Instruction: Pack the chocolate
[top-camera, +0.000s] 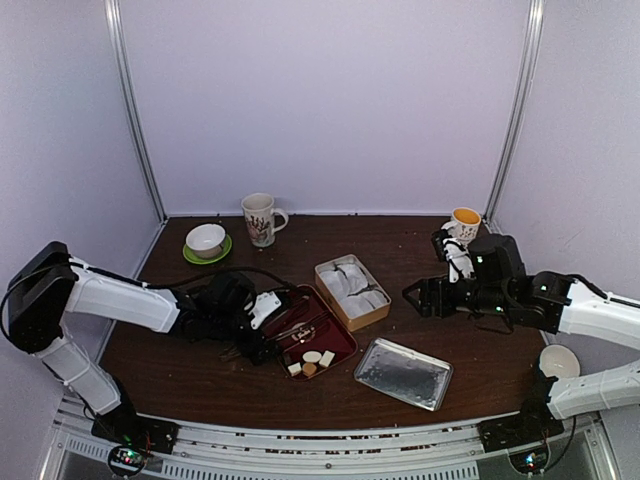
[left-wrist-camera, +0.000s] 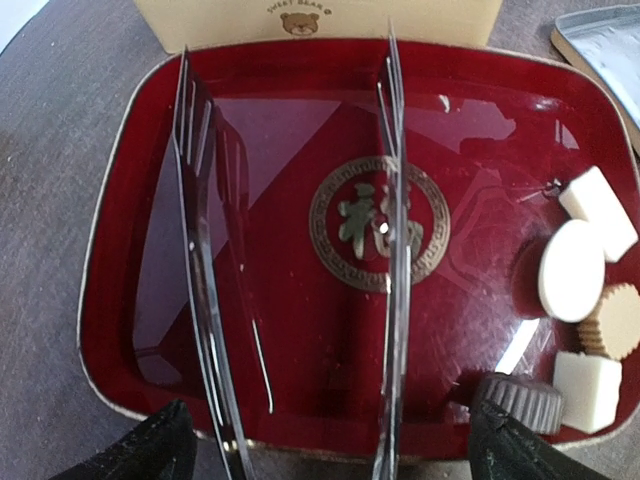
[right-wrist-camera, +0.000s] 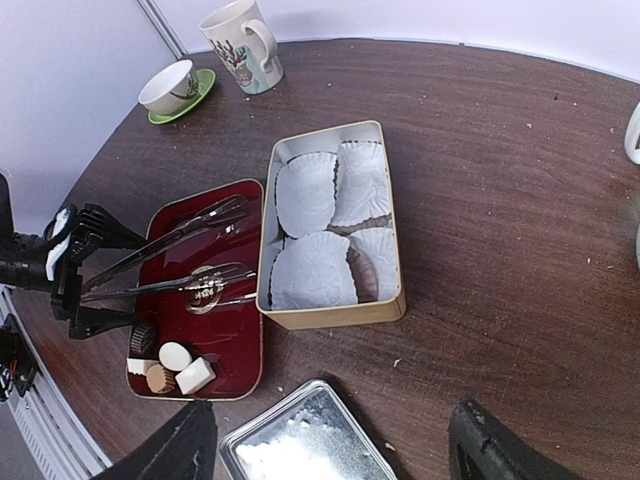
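A lab test booth: plain lavender walls (top-camera: 330, 100) enclose a brown table (top-camera: 400, 250) with arms bolted on.

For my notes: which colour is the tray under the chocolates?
Dark red tray, gold round emblem in the middle; left wrist view shows it best.

Dark red tray (left-wrist-camera: 130, 330) with gold round emblem (left-wrist-camera: 380, 222); at its edge cream-white chocolate pieces (left-wrist-camera: 590, 250) plus one tan, one dark brown. Beside tray: tan tin (right-wrist-camera: 335, 315) with white paper liners (right-wrist-camera: 312, 190). Dark brown wood-grain table (right-wrist-camera: 500, 150). Silver lid (top-camera: 404, 373). Green saucer (top-camera: 207, 255).
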